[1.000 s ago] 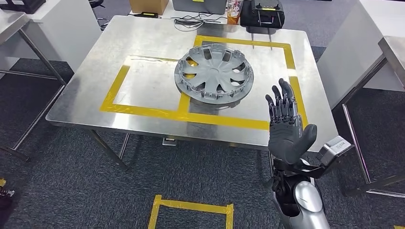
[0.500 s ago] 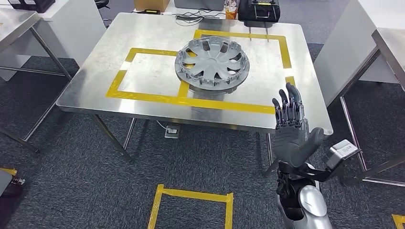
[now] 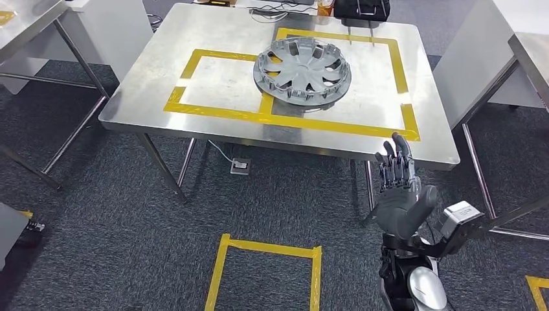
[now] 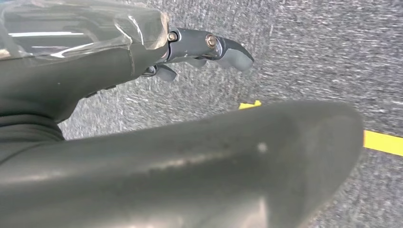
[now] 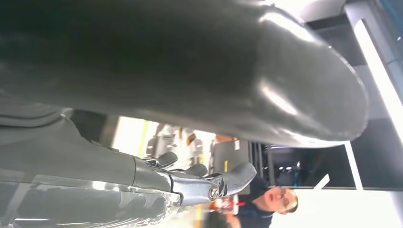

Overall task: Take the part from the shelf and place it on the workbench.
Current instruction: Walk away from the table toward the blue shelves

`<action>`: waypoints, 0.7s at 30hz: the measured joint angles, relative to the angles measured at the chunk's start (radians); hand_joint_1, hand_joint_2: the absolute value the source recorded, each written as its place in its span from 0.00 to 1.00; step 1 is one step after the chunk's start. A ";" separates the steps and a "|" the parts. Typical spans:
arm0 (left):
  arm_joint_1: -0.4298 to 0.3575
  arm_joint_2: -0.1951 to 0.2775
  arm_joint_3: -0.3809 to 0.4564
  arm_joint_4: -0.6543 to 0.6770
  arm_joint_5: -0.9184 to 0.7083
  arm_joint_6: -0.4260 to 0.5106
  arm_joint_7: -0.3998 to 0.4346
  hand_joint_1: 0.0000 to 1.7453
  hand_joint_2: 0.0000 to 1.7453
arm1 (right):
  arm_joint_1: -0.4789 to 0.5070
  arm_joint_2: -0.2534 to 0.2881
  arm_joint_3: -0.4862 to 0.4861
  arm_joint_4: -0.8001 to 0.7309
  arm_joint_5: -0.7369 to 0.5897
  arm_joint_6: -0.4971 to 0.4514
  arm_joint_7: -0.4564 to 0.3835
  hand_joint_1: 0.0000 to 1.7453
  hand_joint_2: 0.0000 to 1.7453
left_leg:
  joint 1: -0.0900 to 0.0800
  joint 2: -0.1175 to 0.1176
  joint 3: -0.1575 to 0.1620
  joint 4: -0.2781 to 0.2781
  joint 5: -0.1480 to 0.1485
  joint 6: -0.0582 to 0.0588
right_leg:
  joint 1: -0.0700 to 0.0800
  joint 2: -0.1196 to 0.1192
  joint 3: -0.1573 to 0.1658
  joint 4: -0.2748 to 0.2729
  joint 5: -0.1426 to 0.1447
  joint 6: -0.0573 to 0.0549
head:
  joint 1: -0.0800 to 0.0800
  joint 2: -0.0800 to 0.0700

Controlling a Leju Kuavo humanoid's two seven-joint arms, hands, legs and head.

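Hubcap-style part (image 3: pixel 302 61), grey and multi-spoked, is seen lying flat on the steel workbench (image 3: pixel 162 48), not held by anything. It is placed across the yellow tape outlines (image 3: pixel 220 111): mostly inside the right-hand rectangle, with its left rim overlapping the tape strip shared with the left-hand rectangle. Small clips are seen around its rim.

Right hand (image 3: pixel 398 194) is raised in front of the bench's near right corner, palm up-facing, fingers (image 3: pixel 395 162) extended and apart, nothing held. It is well apart from the part; fingertips overlap the bench's near edge in the head view, but contact cannot be judged. A wrist camera block (image 3: pixel 458 220) is seen just beside the hand on the silver forearm (image 3: pixel 421 288).

Left hand (image 4: pixel 142 57) is seen in its wrist view over grey carpet (image 4: pixel 309 47), thumb (image 4: pixel 190 166) large in the foreground, darker fingers (image 4: pixel 223 47) extended, nothing held. A yellow floor tape strip (image 4: pixel 382 142) is seen beyond the thumb.

In the right wrist view the right hand's fingers (image 5: pixel 228 180) are likewise extended and empty; a person (image 5: pixel 266 199) is seen in the background, blurred.

On the floor, a yellow tape square (image 3: pixel 265 275) is marked on the carpet near the robot. A second steel table (image 3: pixel 26 16) is seen at far left, a white cabinet (image 3: pixel 476 55) at right. Dark items (image 3: pixel 362 8) are seen at the bench's far edge, too cropped to identify.
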 joint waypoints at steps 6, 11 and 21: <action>0.003 0.001 0.000 -0.006 -0.007 -0.004 0.004 0.00 0.00 | 0.031 0.002 -0.019 0.004 0.006 -0.001 0.015 0.00 0.00 | 0.005 0.000 -0.027 -0.006 0.041 -0.027 | 0.018 -0.003 0.097 -0.202 0.024 -0.042 | 0.008 0.000; 0.006 0.007 0.000 -0.013 -0.020 -0.006 0.007 0.00 0.00 | 0.055 0.011 -0.027 0.016 0.005 -0.004 0.020 0.00 0.00 | 0.025 0.000 -0.076 0.233 -0.165 -0.065 | 0.006 -0.007 0.032 -0.199 0.087 -0.052 | 0.002 0.000; 0.002 0.010 0.000 -0.023 -0.034 -0.014 0.012 0.00 0.00 | 0.072 0.014 -0.041 0.029 -0.005 -0.011 0.028 0.00 0.00 | 0.031 -0.006 0.126 0.021 -0.126 -0.043 | -0.008 -0.006 -0.073 -0.140 0.148 0.007 | 0.002 0.000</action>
